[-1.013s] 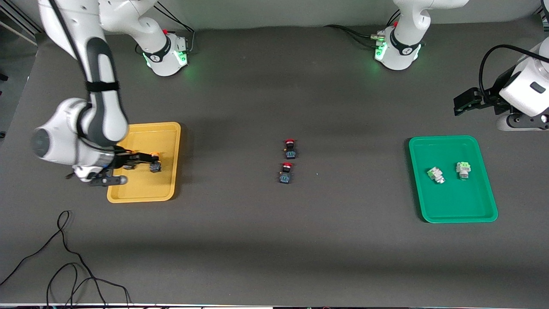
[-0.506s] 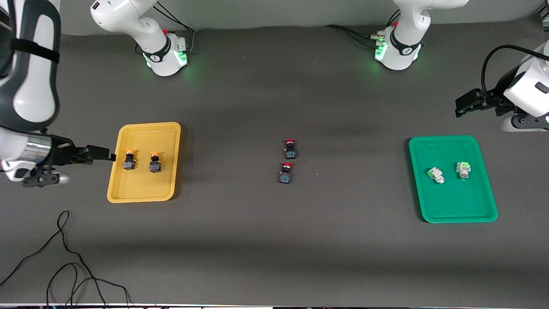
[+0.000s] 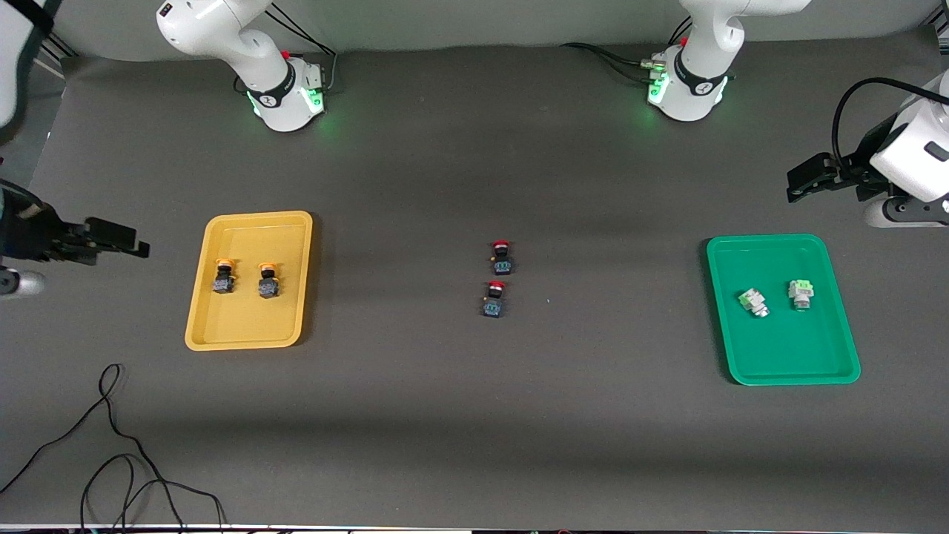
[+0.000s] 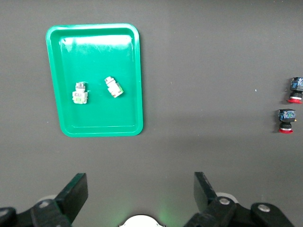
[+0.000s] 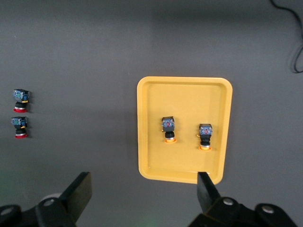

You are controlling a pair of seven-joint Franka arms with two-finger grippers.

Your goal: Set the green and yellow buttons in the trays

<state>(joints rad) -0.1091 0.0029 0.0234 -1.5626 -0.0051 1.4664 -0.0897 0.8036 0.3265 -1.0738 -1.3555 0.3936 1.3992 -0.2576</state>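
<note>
Two yellow-capped buttons (image 3: 224, 276) (image 3: 268, 280) lie side by side in the yellow tray (image 3: 245, 326). Two pale green buttons (image 3: 753, 302) (image 3: 801, 294) lie in the green tray (image 3: 786, 348). My right gripper (image 3: 132, 245) is open and empty, up over the table by the yellow tray at the right arm's end. Its wrist view shows the yellow tray (image 5: 184, 94) and both buttons (image 5: 168, 128) (image 5: 205, 135) below the right gripper (image 5: 144, 184). My left gripper (image 3: 797, 185) is open and empty and waits up near the green tray. Its wrist view shows the left gripper (image 4: 139, 182), the green tray (image 4: 94, 118) and both buttons (image 4: 80, 93) (image 4: 113, 87).
Two red-capped black buttons (image 3: 502, 257) (image 3: 494, 299) lie at mid-table between the trays. They also show in the left wrist view (image 4: 296, 90) and the right wrist view (image 5: 20, 99). Black cables (image 3: 111, 445) trail at the table's near corner at the right arm's end.
My right gripper has drawn out of the yellow tray and away toward the right arm's end of the table. Both yellow buttons now lie uncovered in the tray. The left arm has barely moved.
</note>
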